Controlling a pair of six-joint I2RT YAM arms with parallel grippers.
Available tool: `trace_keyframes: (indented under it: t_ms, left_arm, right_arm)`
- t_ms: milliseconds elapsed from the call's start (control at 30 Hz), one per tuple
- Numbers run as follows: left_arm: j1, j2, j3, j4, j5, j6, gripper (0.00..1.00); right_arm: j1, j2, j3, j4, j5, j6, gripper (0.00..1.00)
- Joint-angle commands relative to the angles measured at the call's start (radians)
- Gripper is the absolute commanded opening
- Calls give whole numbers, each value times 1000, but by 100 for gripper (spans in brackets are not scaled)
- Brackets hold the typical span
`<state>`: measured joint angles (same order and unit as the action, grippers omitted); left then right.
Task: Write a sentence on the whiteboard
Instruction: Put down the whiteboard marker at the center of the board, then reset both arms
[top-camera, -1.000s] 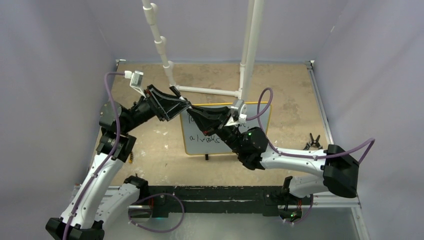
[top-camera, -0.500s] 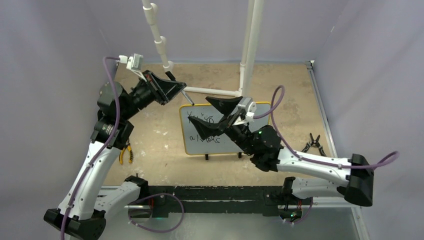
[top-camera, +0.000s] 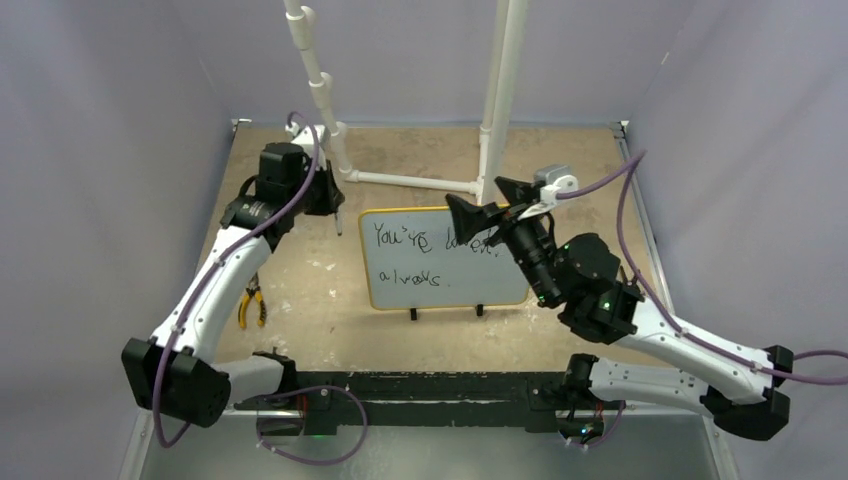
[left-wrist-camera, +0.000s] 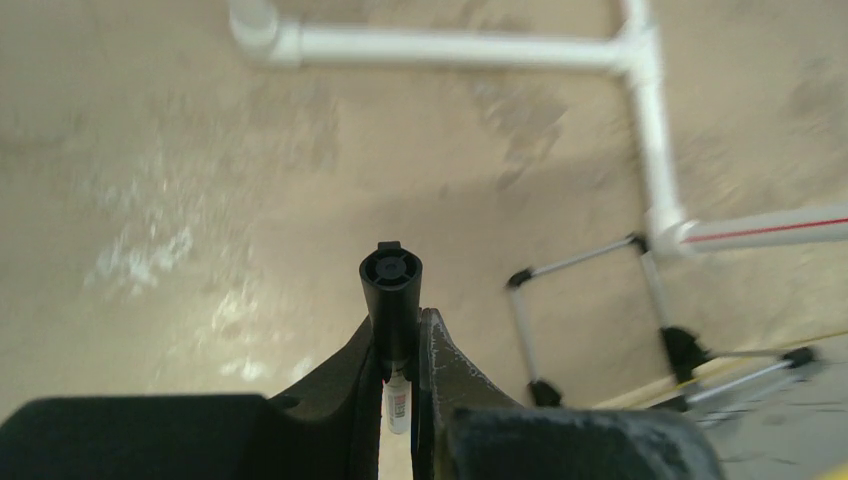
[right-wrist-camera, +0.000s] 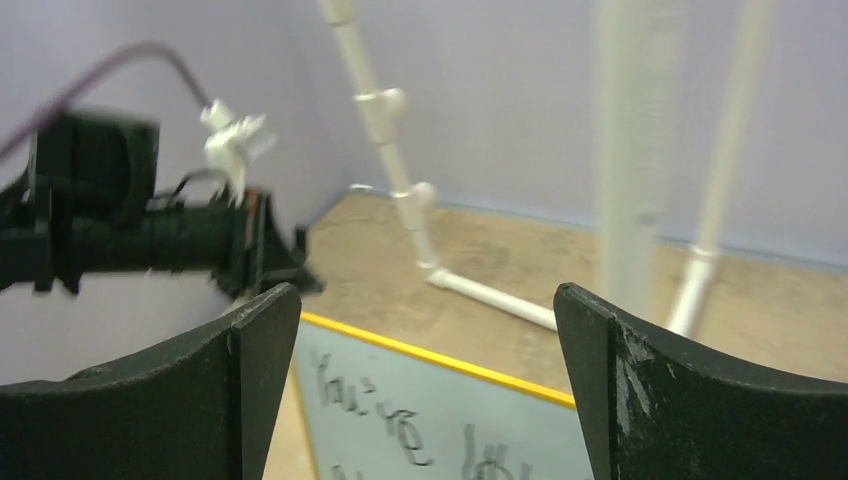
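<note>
The whiteboard (top-camera: 445, 258), yellow-framed, lies in the middle of the table on its small black feet. The sentence (top-camera: 400, 238) is written on it in black script in two lines. The right wrist view shows its first words (right-wrist-camera: 372, 408) on the board (right-wrist-camera: 520, 440). My left gripper (top-camera: 330, 200) hangs beyond the board's far left corner, shut on a black marker (left-wrist-camera: 392, 290). That marker (top-camera: 338, 215) points down at the table, off the board. My right gripper (top-camera: 487, 203) hovers over the board's upper right part, open wide with nothing between its fingers (right-wrist-camera: 265, 345).
A white pipe frame (top-camera: 410, 182) stands just behind the board, with uprights rising near both grippers. Yellow-handled pliers (top-camera: 250, 305) lie on the table at the left. Grey walls close in the table on three sides.
The left gripper closed on the marker and swung away to the far left. The right gripper opened wide and drew back to the right, uncovering the writing.
</note>
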<state>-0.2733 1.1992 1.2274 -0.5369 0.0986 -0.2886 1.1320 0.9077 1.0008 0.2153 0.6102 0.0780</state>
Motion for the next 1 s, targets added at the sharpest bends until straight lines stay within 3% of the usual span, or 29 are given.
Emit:
trace_keyframes:
  t_ms: [0, 200, 367, 433, 633, 667, 800, 967]
  left_arm:
    - [29, 53, -108, -84, -63, 78, 0]
    - [35, 145, -239, -61, -96, 61, 0]
    - [36, 249, -307, -23, -162, 56, 5]
    - [36, 271, -309, -23, -175, 54, 16]
    - [40, 221, -310, -10, -251, 50, 80]
    - [40, 206, -310, -6, -268, 49, 86]
    - [42, 112, -296, 28, -346, 50, 90]
    - [41, -164, -315, 203, -467, 58, 94]
  right_arm:
    - [-90, -113, 9, -111, 111, -9, 99]
    - [-287, -147, -16, -160, 94, -22, 99]
    - [-550, -77, 1, -214, -97, 44, 99]
    - [-637, -71, -10, -212, -155, 75, 99]
    - [-836, -71, -49, -185, -253, 154, 99]
    - [-856, -77, -60, -180, -254, 157, 99]
    - [-908, -107, -118, -127, -262, 158, 99]
    - [-928, -134, -212, -22, -283, 151, 99]
